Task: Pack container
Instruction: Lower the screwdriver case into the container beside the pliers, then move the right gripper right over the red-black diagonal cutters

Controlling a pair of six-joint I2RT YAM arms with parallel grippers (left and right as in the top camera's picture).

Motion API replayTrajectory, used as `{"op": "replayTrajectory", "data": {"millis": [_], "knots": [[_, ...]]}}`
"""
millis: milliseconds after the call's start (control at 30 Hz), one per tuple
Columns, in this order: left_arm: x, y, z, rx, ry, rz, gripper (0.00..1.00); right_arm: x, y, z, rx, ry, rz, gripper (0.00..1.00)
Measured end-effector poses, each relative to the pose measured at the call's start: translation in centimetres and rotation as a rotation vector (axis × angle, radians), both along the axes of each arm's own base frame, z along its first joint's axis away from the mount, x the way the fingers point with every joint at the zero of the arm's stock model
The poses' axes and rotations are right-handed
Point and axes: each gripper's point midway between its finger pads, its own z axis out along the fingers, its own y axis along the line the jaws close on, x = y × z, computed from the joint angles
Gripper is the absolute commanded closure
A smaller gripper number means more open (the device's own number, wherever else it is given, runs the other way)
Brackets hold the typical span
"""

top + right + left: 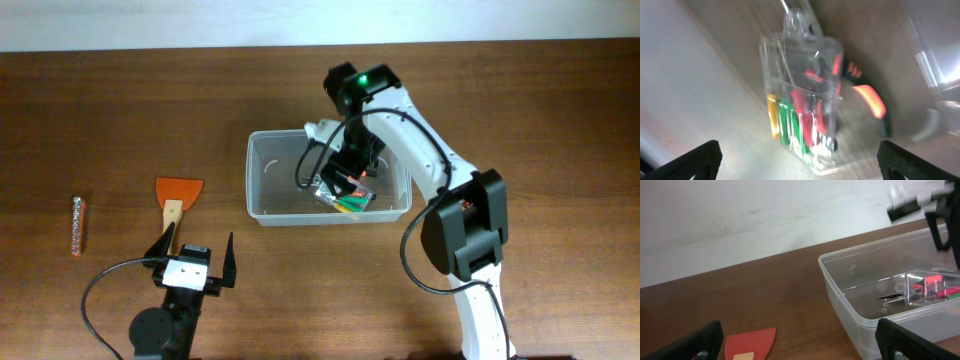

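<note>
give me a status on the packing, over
Fingers open on both: left gripper by orange scraper, right gripper over clear bit case. Case lies in container. Nothing blocking container; scraper not yet packed.

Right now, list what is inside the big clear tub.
A small clear case of yellow, green and red bits lies in the tub. A black-and-red tool shows beside it, partly covered by the case.

Table ctr: container (pixel 275 185); bit case (pixel 345 198) inside, right half, below my right gripper (pixel 343 178). Scraper (pixel 178 192) left of container, ahead of my left gripper (pixel 197 252). Small pack (pixel 78 222) far left.
</note>
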Motion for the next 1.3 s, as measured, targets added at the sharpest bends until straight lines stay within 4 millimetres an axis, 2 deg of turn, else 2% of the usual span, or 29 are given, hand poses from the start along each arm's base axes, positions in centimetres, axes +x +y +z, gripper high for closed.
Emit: {"op": "replayTrajectory", "data": {"millis": [167, 300, 367, 433, 467, 500, 633, 733, 867, 900, 967, 1000, 1067, 1200, 1300], "knots": [[0.0, 0.0, 0.0, 0.000, 0.000, 0.000, 0.01, 2.2, 0.1, 5.9, 0.023, -0.139, -0.032, 0.01], [0.0, 0.0, 0.0, 0.000, 0.000, 0.000, 0.01, 4.0, -1.7, 10.0, 0.013, -0.266, -0.119, 0.01], [0.0, 0.0, 0.0, 0.000, 0.000, 0.000, 0.01, 4.6, -3.8, 11.5, -0.006, -0.305, -0.185, 0.01], [0.0, 0.0, 0.0, 0.000, 0.000, 0.000, 0.01, 4.9, -7.1, 13.1, -0.034, -0.331, -0.280, 0.01], [0.0, 0.0, 0.0, 0.000, 0.000, 0.000, 0.01, 5.0, -9.6, 14.1, -0.052, -0.343, -0.348, 0.01], [0.0, 0.0, 0.0, 0.000, 0.000, 0.000, 0.01, 4.9, -10.7, 14.5, -0.058, -0.348, -0.378, 0.01], [0.0, 0.0, 0.0, 0.000, 0.000, 0.000, 0.01, 4.8, -17.7, 17.6, -0.084, -0.406, -0.597, 0.01], [0.0, 0.0, 0.0, 0.000, 0.000, 0.000, 0.01, 4.2, -20.6, 19.4, -0.086, -0.449, -0.688, 0.02], [0.0, 0.0, 0.0, 0.000, 0.000, 0.000, 0.01, 2.5, -22.9, 21.3, -0.082, -0.484, -0.762, 0.01], [0.0, 0.0, 0.0, 0.000, 0.000, 0.000, 0.01, 0.9, -23.6, 21.3, -0.095, -0.459, -0.784, 0.01], [0.0, 0.0, 0.0, 0.000, -0.001, 0.000, 0.01, -0.4, -24.5, 21.0, -0.096, -0.442, -0.813, 0.01], [0.0, 0.0, 0.0, 0.000, -0.001, 0.000, 0.01, -1.9, -25.2, 20.1, -0.109, -0.402, -0.834, 0.01], [0.0, 0.0, 0.0, 0.000, -0.001, 0.000, 0.01, -3.3, -26.2, 18.8, -0.122, -0.363, -0.866, 0.01], [0.0, 0.0, 0.0, 0.000, -0.001, 0.000, 0.01, -4.0, -27.9, 15.4, -0.139, -0.317, -0.921, 0.01], [0.0, 0.0, 0.0, 0.000, -0.001, 0.000, 0.01, -3.1, -28.6, 12.2, -0.135, -0.300, -0.938, 0.01]]}}
